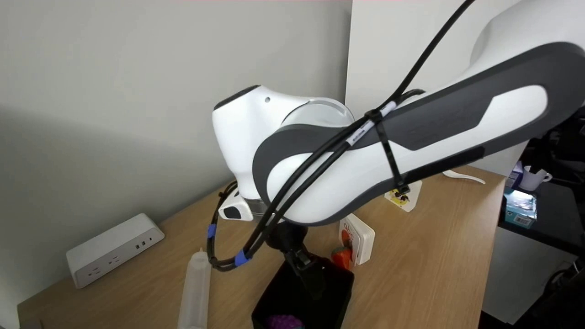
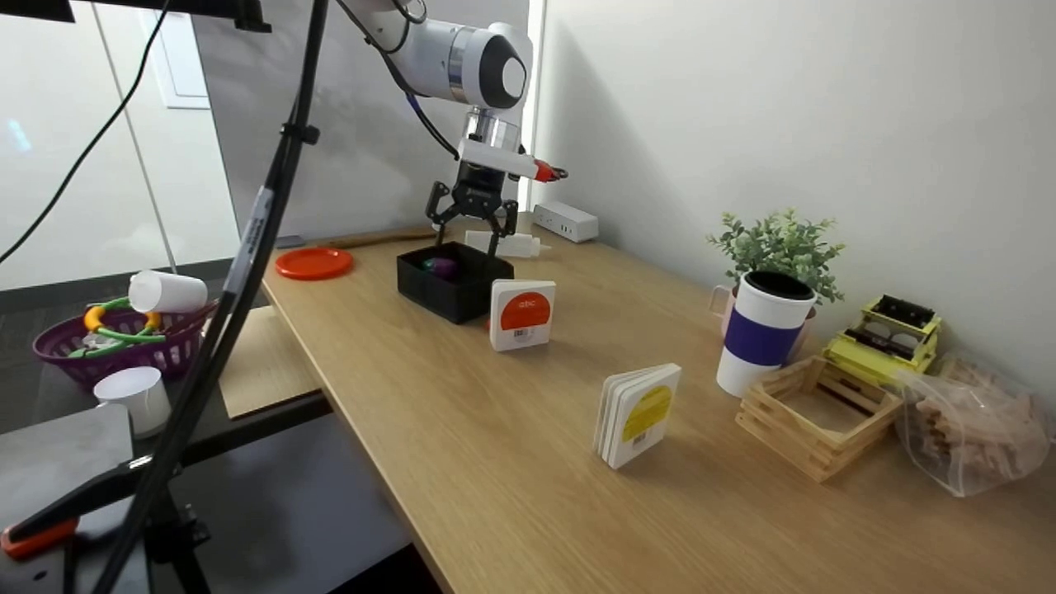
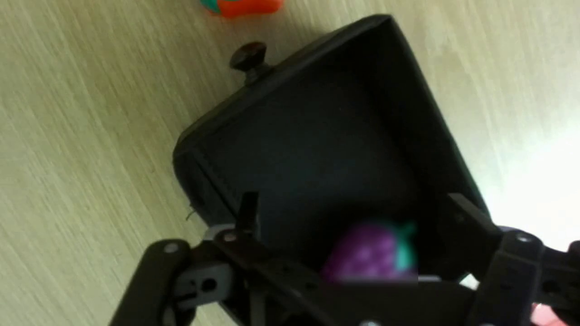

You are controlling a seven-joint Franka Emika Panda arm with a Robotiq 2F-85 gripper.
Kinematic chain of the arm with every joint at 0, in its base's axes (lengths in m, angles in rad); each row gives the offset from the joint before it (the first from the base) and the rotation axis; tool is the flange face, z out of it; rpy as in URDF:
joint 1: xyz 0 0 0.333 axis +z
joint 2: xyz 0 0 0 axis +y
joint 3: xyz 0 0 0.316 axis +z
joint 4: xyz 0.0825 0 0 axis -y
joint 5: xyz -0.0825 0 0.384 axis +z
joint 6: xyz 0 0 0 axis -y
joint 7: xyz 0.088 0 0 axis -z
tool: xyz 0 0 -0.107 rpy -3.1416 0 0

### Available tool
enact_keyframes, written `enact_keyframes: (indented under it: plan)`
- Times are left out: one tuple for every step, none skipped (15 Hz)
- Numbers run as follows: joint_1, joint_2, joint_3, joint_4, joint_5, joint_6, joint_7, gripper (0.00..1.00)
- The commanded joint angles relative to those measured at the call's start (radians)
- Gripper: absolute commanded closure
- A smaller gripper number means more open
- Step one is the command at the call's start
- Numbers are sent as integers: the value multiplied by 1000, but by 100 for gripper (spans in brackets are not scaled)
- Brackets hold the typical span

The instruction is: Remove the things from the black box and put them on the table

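Reaching over the desk [image 2: 495, 478], I have the black box [image 2: 425, 289] below me. My end effector [image 2: 467, 246] hangs over it with jaws spread wide and nothing gripped; whether it dips below the rim I cannot tell. A book [image 2: 521, 318] stands near the box. The purple fruit [image 3: 362, 253] lies inside, and I judge it the next one to bring out. I should centre over it, keep my jaws off the walls, go straight down astride its round body, close softly because it may roll, then lift well past the rim before setting it on bare desk. The red-orange fruit [image 3: 249, 7] is outside the box already: the wrist view shows it apart from the wall but leaves out the book, which in an exterior view stands just beside that fruit [image 1: 340, 258]. Smallest, the box's knob [image 3: 248, 56] I can make out only in the wrist view
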Motion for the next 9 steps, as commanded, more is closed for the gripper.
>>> enact_keyframes:
  plan:
    - [-8,31,24,12,11,85,-50,0]
    - [-8,41,28,17,12,92,-61,0]
    - [-9,49,35,20,14,94,-77,0]
    - [-11,57,42,23,17,95,-93,0]
    - [-13,64,50,27,21,94,-112,0]
    - [-15,73,58,31,25,94,-130,0]
    - [-17,79,64,34,29,93,-146,0]
    - [-19,84,71,38,35,91,-166,0]
    - [-20,89,78,44,40,90,-183,0]
